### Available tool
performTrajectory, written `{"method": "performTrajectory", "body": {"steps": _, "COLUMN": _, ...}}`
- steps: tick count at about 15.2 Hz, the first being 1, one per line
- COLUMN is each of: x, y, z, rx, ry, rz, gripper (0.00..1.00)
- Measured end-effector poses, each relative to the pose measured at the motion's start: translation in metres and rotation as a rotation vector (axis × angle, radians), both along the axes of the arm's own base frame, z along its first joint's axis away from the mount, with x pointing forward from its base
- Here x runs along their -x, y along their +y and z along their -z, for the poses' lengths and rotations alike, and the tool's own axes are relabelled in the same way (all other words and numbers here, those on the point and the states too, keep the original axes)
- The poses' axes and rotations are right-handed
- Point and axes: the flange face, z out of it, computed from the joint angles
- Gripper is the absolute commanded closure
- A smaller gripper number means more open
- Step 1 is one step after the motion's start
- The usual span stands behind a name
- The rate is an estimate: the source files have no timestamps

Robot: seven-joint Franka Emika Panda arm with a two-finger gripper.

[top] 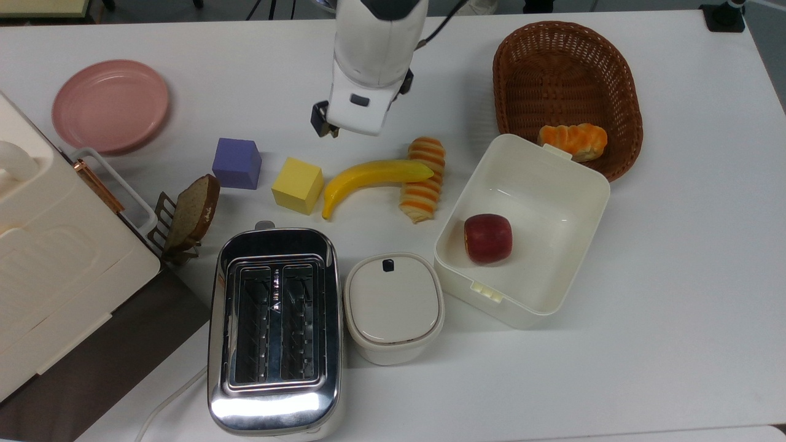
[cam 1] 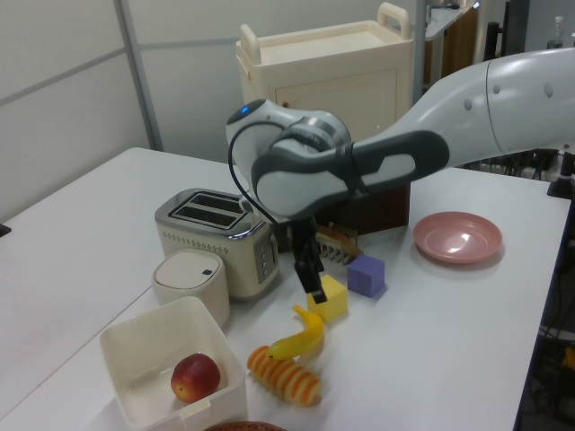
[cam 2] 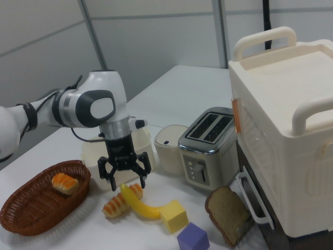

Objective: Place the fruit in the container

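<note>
The fruit, a long yellow banana (top: pixel 368 177), lies on the white table between a yellow cube and a striped bread roll; it is also seen in the left view (cam 1: pixel 301 337) and the right view (cam 2: pixel 139 204). The container, a cream-white tub (top: pixel 589 184), stands to the top view's right of the roll with a dark-red apple (top: pixel 488 238) inside. My gripper (cam 2: pixel 128 184) hangs open well above the table, not yet over the banana, holding nothing. In the left view the gripper (cam 1: pixel 314 287) points down beside the yellow cube. In the top view the arm's white wrist (top: pixel 362 92) covers it.
The striped roll (top: pixel 424 178) touches the banana. Yellow cube (top: pixel 298 184) and purple cube (top: pixel 236 162) sit to the top view's left. A toaster (top: pixel 273 325), lidded pot (top: pixel 393 307), wicker basket (top: pixel 565 67), pink plate (top: pixel 110 104) and bread slice (top: pixel 193 212) surround them.
</note>
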Motion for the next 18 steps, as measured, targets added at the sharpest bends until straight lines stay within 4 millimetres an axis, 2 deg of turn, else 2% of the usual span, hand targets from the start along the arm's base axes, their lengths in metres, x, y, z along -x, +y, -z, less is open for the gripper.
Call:
{"method": "performTrajectory", "body": {"steps": 4, "x": 0.000, "y": 0.023, "z": 0.030, "rx": 0.040, "ry": 0.038, "rz": -0.156, "gripper": 0.06}}
{"method": "performTrajectory", "body": {"steps": 8, "x": -0.007, "y": 0.048, "z": 0.073, "rx": 0.079, "ry": 0.026, "rz": -0.232, "gripper": 0.10}}
{"method": "performTrajectory", "body": {"steps": 11, "x": -0.013, "y": 0.050, "z": 0.095, "rx": 0.103, "ry": 0.023, "rz": -0.256, "gripper": 0.22}}
{"method": "performTrajectory", "body": {"steps": 14, "x": -0.014, "y": 0.050, "z": 0.108, "rx": 0.111, "ry": 0.033, "rz": -0.264, "gripper": 0.45}}
{"method": "performTrajectory", "body": {"steps": 18, "x": -0.012, "y": 0.064, "z": 0.117, "rx": 0.119, "ry": 0.045, "rz": -0.292, "gripper": 0.59}}
